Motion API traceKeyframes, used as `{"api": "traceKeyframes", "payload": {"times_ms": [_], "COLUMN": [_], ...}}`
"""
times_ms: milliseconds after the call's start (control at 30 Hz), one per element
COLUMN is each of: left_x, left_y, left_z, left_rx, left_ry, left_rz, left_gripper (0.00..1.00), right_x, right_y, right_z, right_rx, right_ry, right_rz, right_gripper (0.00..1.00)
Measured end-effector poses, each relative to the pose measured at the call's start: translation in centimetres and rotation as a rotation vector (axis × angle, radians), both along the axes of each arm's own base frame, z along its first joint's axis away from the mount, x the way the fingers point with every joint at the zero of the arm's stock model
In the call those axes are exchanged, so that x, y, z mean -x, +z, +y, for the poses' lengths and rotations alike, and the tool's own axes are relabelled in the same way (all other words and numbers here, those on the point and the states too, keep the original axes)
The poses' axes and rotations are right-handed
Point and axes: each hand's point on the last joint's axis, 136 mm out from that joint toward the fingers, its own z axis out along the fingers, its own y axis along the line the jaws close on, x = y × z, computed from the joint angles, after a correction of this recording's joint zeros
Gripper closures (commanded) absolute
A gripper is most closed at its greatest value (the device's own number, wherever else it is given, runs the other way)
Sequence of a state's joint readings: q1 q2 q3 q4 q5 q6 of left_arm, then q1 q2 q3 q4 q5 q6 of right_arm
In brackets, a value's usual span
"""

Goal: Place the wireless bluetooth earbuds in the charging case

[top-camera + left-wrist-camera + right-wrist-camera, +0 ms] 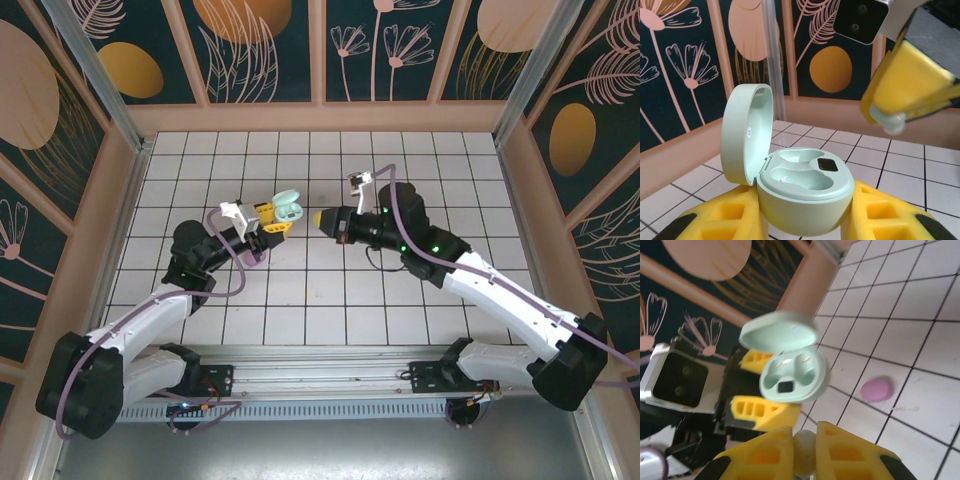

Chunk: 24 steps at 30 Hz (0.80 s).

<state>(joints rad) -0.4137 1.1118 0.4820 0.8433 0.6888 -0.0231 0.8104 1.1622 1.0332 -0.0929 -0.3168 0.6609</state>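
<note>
left hand (272, 222) clamps open charging case (805, 190) | right hand (325, 220) pinches mint earbud (893, 123) beside case | likely light, slick: grip sides

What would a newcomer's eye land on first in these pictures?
First, the open mint green charging case, lid up, pinched in the left gripper above the middle of the tiled table. Facing it, the right gripper holds a pale mint earbud at its yellow tips, just short of the case. A small pink-purple rounded object lies on the table nearby.
</note>
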Motion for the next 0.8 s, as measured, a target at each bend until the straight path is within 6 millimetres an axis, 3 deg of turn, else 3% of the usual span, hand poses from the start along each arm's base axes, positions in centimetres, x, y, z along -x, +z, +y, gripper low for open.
{"api": "traceKeyframes", "payload": {"times_ms": [233, 800], "left_x": [0.4, 0.5], "left_y": [0.2, 0.2], "left_z": [-1.1, -1.0], "left_rx": [0.021, 0.041], "left_ry": [-0.022, -0.022], "left_rz": [-0.008, -0.002], "left_gripper": [1.0, 1.0], "right_x": [0.8, -0.4], "right_y": [1.4, 1.5], "right_z": [3.0, 5.3], "right_rx": [-0.009, 0.032], "right_ry": [0.066, 0.058], "right_rz": [-0.014, -0.083], "right_gripper": [0.87, 0.87]}}
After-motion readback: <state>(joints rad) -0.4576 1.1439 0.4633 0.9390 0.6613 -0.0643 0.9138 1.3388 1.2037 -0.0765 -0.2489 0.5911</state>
